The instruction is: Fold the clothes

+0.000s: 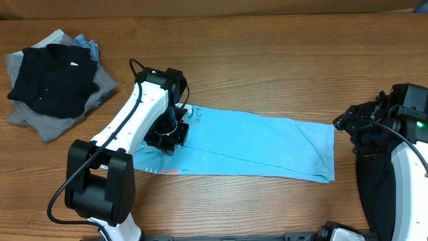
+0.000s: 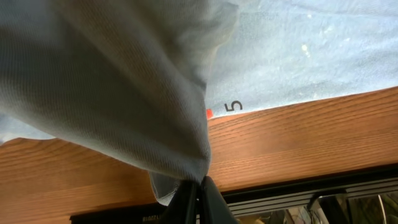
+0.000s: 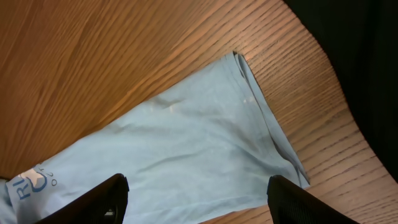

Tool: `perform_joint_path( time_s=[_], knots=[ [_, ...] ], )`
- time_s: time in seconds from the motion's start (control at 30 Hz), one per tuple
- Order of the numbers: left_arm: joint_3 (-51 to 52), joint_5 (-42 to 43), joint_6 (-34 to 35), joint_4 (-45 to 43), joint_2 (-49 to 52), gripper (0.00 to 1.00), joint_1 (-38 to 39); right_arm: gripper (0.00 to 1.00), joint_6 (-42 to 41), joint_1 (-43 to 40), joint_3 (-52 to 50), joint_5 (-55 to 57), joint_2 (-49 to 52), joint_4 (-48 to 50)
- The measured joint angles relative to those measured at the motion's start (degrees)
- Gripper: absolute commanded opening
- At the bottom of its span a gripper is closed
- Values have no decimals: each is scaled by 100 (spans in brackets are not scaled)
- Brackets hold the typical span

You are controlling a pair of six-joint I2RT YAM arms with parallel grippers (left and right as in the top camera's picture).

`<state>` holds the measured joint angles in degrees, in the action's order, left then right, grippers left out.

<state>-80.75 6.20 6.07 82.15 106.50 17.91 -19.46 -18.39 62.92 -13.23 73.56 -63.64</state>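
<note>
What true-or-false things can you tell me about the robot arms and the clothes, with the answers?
1. The left claw is pinching the light blue T-shirt. True.
2. The right claw is gripping the shirt too. False: it is open, above the shirt's end, holding nothing.
3. The pile of black and grey clothes lies apart from the blue shirt. True.
4. The blue shirt is rolled into a ball. False: it lies stretched out long on the wooden table.
</note>
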Motion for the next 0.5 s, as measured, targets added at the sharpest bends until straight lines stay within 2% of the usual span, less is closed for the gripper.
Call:
perform_joint_path(
  time_s=[0.5],
  knots=[
    [0, 24, 68, 35, 0, 6, 223, 75, 0, 0, 0, 2, 0, -2]
  ],
)
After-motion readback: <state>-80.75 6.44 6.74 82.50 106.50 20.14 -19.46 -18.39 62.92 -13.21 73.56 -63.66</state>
